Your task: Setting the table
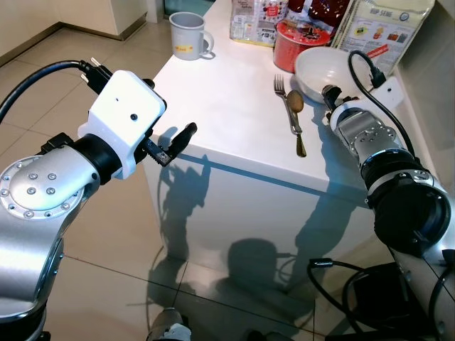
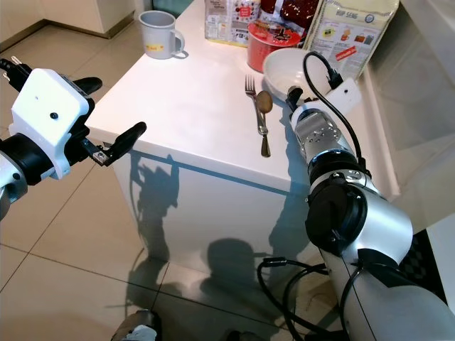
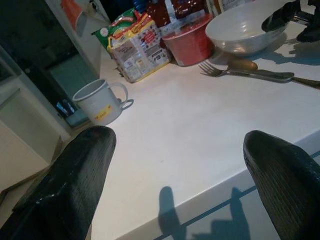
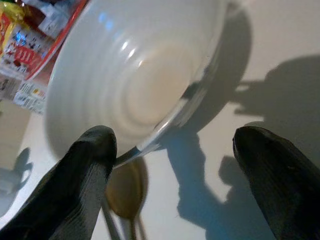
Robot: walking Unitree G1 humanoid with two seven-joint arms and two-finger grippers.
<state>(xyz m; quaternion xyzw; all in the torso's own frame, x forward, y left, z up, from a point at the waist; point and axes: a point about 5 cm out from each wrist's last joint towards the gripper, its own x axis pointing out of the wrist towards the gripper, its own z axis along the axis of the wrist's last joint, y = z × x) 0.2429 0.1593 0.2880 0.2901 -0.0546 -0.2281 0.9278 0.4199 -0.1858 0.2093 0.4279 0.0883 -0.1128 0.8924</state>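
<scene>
A white bowl point(image 1: 317, 69) sits at the far right of the white table point(image 1: 227, 106). My right gripper point(image 4: 175, 150) is open at the bowl's near rim, which runs between its two fingers. Left of the bowl a metal fork point(image 1: 283, 96) lies beside a spoon point(image 1: 295, 104) with a brown head, both handles pointing toward the front edge. A grey mug point(image 1: 188, 35) with a yellow mark stands at the far left corner. My left gripper point(image 1: 169, 108) is open and holds nothing, hovering off the table's left front corner.
A red tub point(image 1: 293, 44) stands just behind the bowl, with printed food packets point(image 1: 252, 18) and a large bag point(image 1: 380, 28) along the back. A cable loops over my right wrist. Tiled floor surrounds the table, with cables at my feet.
</scene>
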